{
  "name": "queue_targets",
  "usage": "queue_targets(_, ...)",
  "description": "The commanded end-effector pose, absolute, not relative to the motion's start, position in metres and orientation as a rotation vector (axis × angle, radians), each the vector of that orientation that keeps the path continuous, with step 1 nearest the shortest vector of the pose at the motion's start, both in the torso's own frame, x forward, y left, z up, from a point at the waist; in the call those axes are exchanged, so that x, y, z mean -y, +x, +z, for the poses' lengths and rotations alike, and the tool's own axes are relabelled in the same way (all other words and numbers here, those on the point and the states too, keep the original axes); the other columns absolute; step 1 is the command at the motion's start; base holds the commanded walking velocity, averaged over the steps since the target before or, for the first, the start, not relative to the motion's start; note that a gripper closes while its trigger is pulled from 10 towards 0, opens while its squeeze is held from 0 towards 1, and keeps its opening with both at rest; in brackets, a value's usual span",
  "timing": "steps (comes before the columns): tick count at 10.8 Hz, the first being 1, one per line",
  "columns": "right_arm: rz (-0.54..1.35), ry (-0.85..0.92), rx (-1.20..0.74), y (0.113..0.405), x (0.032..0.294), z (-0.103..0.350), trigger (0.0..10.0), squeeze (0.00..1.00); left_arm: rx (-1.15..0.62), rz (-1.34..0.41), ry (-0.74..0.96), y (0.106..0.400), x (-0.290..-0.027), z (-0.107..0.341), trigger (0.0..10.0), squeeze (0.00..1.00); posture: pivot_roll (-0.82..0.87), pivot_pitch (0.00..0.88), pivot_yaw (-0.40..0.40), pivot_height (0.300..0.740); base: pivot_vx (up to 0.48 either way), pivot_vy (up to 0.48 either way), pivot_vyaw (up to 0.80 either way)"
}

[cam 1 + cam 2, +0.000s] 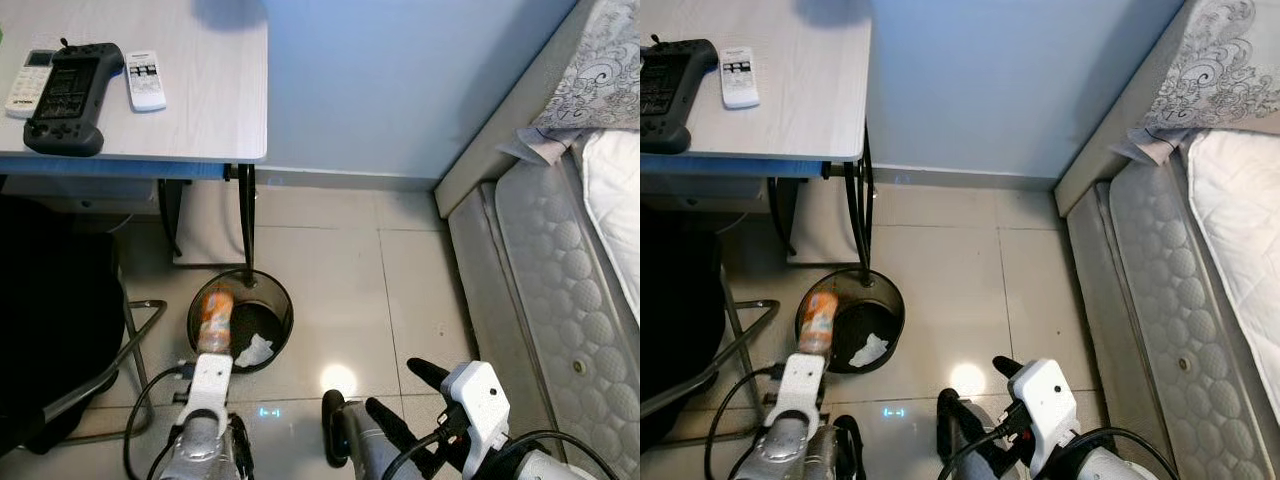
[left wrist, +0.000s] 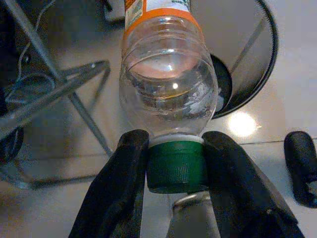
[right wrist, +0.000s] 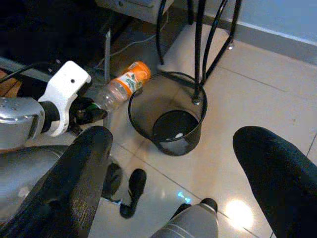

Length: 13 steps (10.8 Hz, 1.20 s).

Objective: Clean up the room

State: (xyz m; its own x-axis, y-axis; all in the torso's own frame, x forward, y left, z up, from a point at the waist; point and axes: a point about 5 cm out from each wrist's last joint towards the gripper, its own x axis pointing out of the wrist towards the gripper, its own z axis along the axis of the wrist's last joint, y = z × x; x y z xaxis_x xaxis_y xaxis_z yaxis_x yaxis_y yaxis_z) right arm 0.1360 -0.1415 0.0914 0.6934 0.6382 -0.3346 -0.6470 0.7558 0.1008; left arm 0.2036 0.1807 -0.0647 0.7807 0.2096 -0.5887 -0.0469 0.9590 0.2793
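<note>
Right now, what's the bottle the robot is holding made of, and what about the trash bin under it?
The bottle looks like clear, glossy plastic: you can see through it, and it carries an orange label and a ridged green cap pinched by the left hand. The trash bin seems to be dark metal mesh with a thin wire rim, though it could be plastic; its wall looks see-through.

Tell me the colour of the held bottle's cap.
Green cap; clearest in the left wrist view.

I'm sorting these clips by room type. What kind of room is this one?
Most likely a bedroom. A bed with a quilted mattress lies along the right, a small desk with remote controls stands against the blue wall, and a wire bin sits on the tiled floor.
</note>
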Motion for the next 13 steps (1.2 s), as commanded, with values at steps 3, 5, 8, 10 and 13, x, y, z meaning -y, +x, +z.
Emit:
queue_targets(3,0.721,-0.025,-0.390,0.132,0.141,0.090,10.0,0.00,-0.726,0.104,0.246,0.191,-0.176,-0.074,10.0,0.00,-0.42,0.309,-0.109,0.740,0.000,0.000,0.00)
queue_targets(5,0.720,-0.027,-0.395,0.131,0.142,0.090,10.0,0.00,-0.734,0.096,0.304,0.195,-0.177,-0.073,10.0,0.00,-0.43,0.311,-0.109,0.740,0.000,0.000,0.00)
queue_targets(8,0.717,-0.016,-0.403,0.128,0.140,0.089,10.0,0.00,-0.713,0.105,0.300,0.207,-0.177,-0.066,10.0,1.00,-0.43,0.316,-0.104,0.740,0.000,0.000,0.00)
queue_targets(10,0.711,-0.016,-0.404,0.128,0.141,0.089,10.0,0.00,-0.705,0.105,0.309,0.211,-0.178,-0.064,10.0,1.00,-0.43,0.316,-0.103,0.740,0.000,0.000,0.00)
queue_targets(13,0.707,-0.016,-0.408,0.126,0.140,0.088,10.0,0.00,-0.698,0.111,0.309,0.216,-0.181,-0.061,10.0,1.00,-0.43,0.319,-0.101,0.740,0.000,0.000,0.00)
